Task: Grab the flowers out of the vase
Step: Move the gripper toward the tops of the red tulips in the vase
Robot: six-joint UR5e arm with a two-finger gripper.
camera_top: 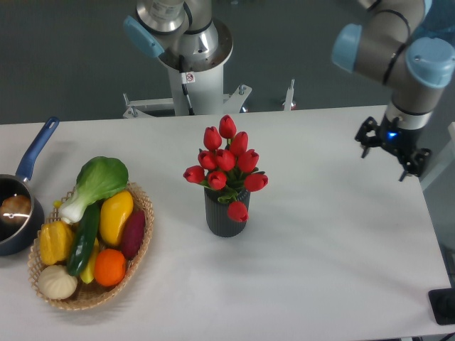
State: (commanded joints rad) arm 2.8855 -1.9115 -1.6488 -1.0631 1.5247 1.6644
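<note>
Near the surface's [320, 234] centre stands the vase [226, 217], dark, ribbed, cylindrical, with the flowers [226, 162] upright in it. Red closed buds, clustered tight; one bud droops over the rim at the front right. Green leaves show just above the mouth.

End effector [393, 148] hangs well apart to the right, over the surface's far right edge, holding nothing. Fingers dark, seen end-on; looks parted, not clamped on anything.

Step in hand, as I judge it: the approach has hardly begun. To do it well, travel left and come in from the side at the stems just above the vase mouth, below the buds, since closing on the bud heads would likely crush or scatter them. Grip the bundle as one, then lift straight up until the stems clear the rim. Risk: the vase looks light and narrow, so any sideways drag could tip it or carry it along.

Textures: flowers smooth, waxy, likely artificial. Vase matte, with vertical grooves. Surface white, smooth, faintly glossy.

At left, a woven basket [138, 245] holds mixed produce, including a green leafy vegetable [101, 179]. Far left, a dark pot [10, 238] with a blue handle [37, 149]. Both well apart from the vase.
</note>
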